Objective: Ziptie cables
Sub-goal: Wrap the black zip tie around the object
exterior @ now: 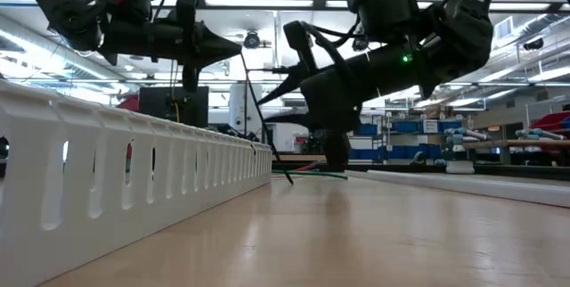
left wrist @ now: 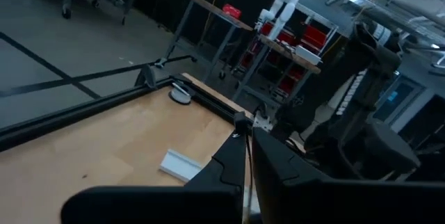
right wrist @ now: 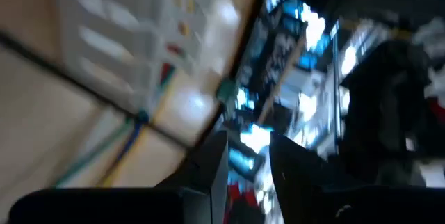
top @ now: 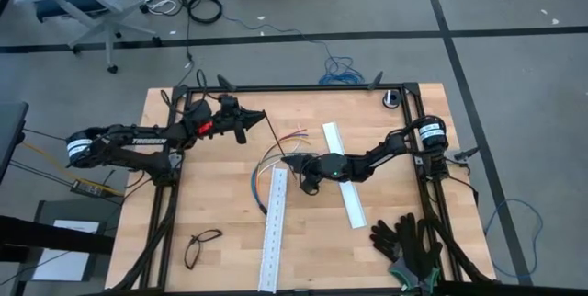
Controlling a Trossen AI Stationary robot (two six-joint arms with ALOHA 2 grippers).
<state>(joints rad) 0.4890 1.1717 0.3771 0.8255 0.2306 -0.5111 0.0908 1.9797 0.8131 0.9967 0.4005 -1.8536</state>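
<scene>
On the desk (top: 211, 195), read as a clock face from above, a pair of glasses (top: 202, 245) lies at 7 o'clock and dark work gloves (top: 409, 239) at 5 o'clock, both well apart from the work. A long white perforated rail (top: 274, 227) runs from 6 o'clock toward the centre, and a shorter rail (top: 344, 186) lies slanted just to the 3 o'clock side of centre. The cables (top: 266, 160) lie loose near the centre around the long rail's far end, and their blue, orange and yellow wires curve and fan out unbound. The right gripper (top: 287, 161) is held above the bundle's 3 o'clock side, where the wires spread apart; whether it is grasping anything cannot be told. Farther off, toward 11 o'clock, the left gripper (top: 263, 114) is raised above the desk and clenched on a thin black strap (top: 276, 137), probably the zip tie, which slants down toward the bundle. This looks like the threading step, with the tie brought to the wires but no loop closed around them. The next move likely calls for gathering the strands tightly, passing the strap's free end around them and keeping it taut so it does not slip.
</scene>
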